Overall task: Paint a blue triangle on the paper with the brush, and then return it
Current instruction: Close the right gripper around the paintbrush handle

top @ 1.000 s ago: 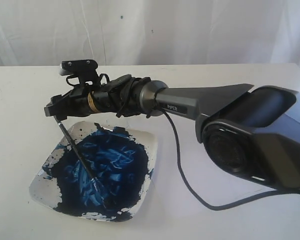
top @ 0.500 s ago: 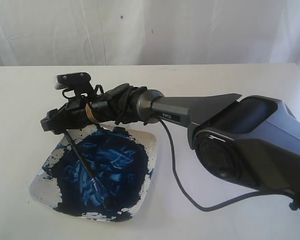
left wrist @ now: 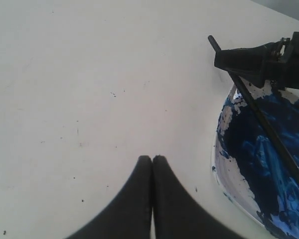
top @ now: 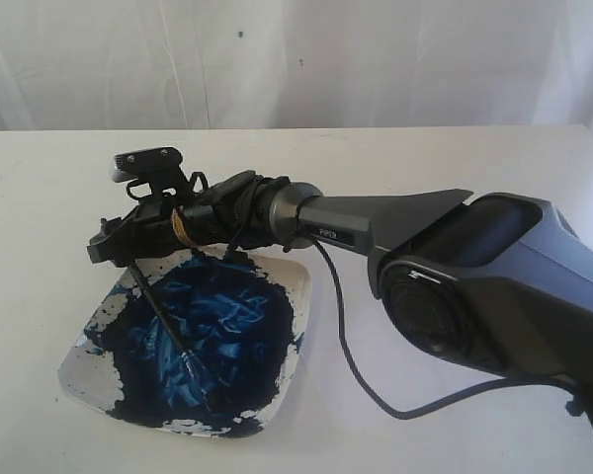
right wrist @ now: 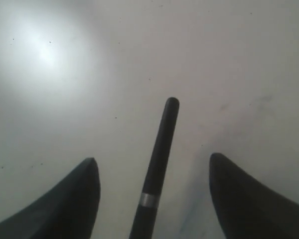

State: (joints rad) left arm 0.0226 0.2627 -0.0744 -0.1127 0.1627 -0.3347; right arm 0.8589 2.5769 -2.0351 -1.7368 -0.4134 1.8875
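Note:
The brush slants with its bristle tip down in the dark blue paint of the square white dish. My right gripper hovers over the dish's far left corner. It is open: in the right wrist view the black handle runs up the middle of the right gripper, clear of both fingers. The left wrist view shows the handle passing the right gripper, its end poking out beyond. My left gripper is shut and empty above the bare table beside the dish. The paper and the blue triangle are out of view.
The right arm reaches in from the right across the table, with its cable looping down beside the dish. A white curtain hangs behind the table's far edge.
My right gripper has dropped lower toward the dish's far corner, and the brush handle has kept its slant. The bristle tip has stayed in the paint.

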